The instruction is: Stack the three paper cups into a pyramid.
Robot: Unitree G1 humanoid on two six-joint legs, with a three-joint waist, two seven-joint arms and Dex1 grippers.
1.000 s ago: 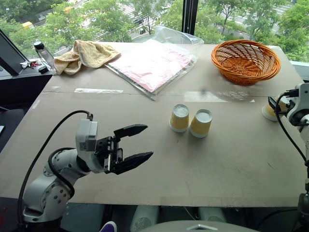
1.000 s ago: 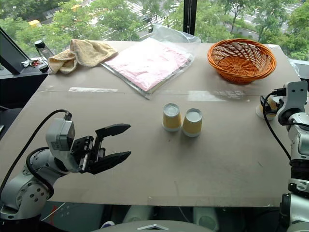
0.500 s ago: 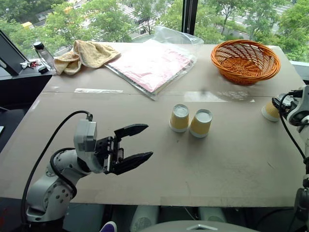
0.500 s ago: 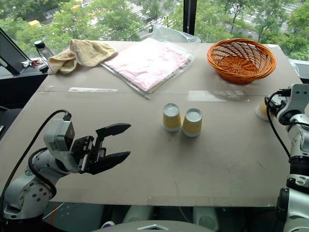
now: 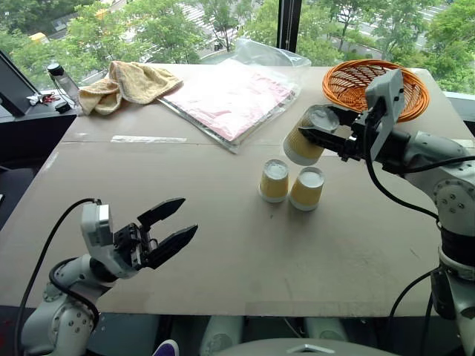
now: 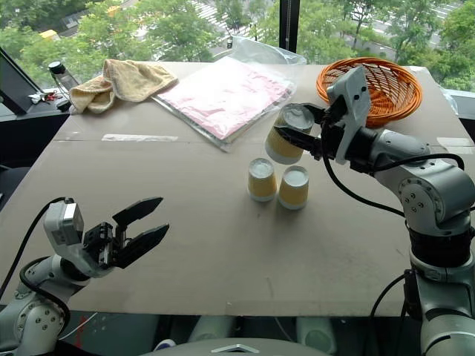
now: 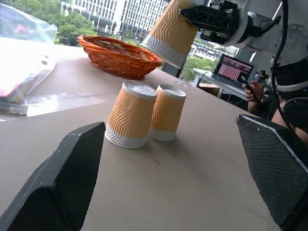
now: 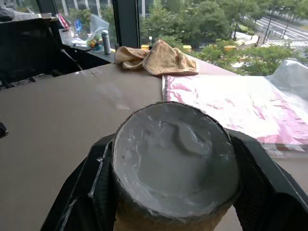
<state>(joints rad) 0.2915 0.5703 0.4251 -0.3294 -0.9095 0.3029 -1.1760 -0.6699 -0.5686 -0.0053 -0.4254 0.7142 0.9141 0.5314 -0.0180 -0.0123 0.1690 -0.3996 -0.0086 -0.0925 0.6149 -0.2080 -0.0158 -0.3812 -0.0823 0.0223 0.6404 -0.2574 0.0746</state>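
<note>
Two paper cups (image 5: 274, 181) (image 5: 307, 188) stand upside down, side by side and touching, in the middle of the table. The third paper cup (image 5: 303, 139) hangs tilted in the air just above and behind them, white base up. My right gripper (image 5: 320, 127) is shut on its ribbed side; its base (image 8: 175, 154) sits between the black fingers in the right wrist view. My left gripper (image 5: 187, 216) is open and holds nothing, low near the table's front left edge, well apart from the cups. From the left wrist view the pair (image 7: 131, 114) stands ahead between its fingers (image 7: 62, 183).
An orange wicker basket (image 5: 341, 78) sits at the back right, partly behind my right arm. A pink packet in clear plastic (image 5: 234, 93) lies at the back middle, a yellow towel (image 5: 130, 81) and a bottle (image 5: 56, 78) at the back left. A person's hand (image 7: 250, 90) shows beyond the table.
My right gripper shut on the cup at the table's right edge, lifted it and carried it left to above the standing pair. My left arm sank and drew back toward the front left.
</note>
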